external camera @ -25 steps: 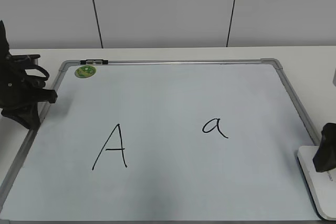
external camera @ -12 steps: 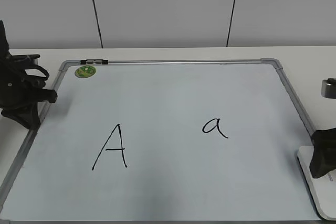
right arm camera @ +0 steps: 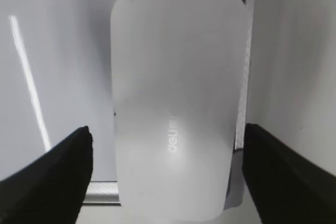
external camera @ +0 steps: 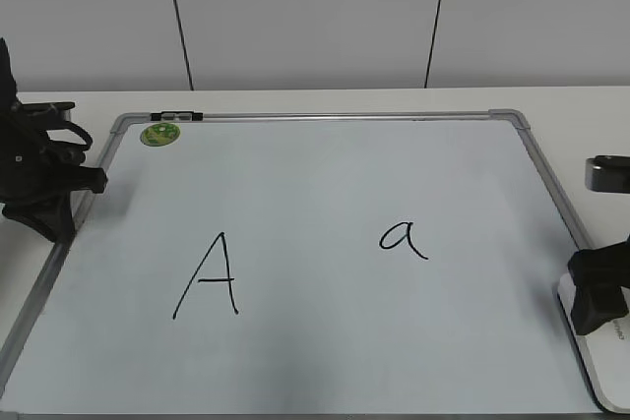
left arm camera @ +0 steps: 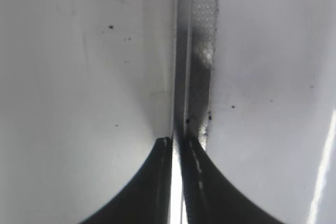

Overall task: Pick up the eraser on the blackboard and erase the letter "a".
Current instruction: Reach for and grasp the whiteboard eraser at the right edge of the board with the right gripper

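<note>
The white eraser lies on the bottom right corner of the whiteboard, over its frame. In the right wrist view the eraser sits lengthwise between my jaws. My right gripper is open, one finger on each side of the eraser with a gap on both. The small "a" is right of the board's middle. My left gripper is shut and empty over the board's left frame.
A large capital "A" is drawn left of middle. A round green magnet and a small black clip sit at the board's top left corner. The white table surrounds the board; a grey wall stands behind.
My right gripper has moved a little left and down over the eraser, and more of the right arm has come into view. The left arm has not moved.
</note>
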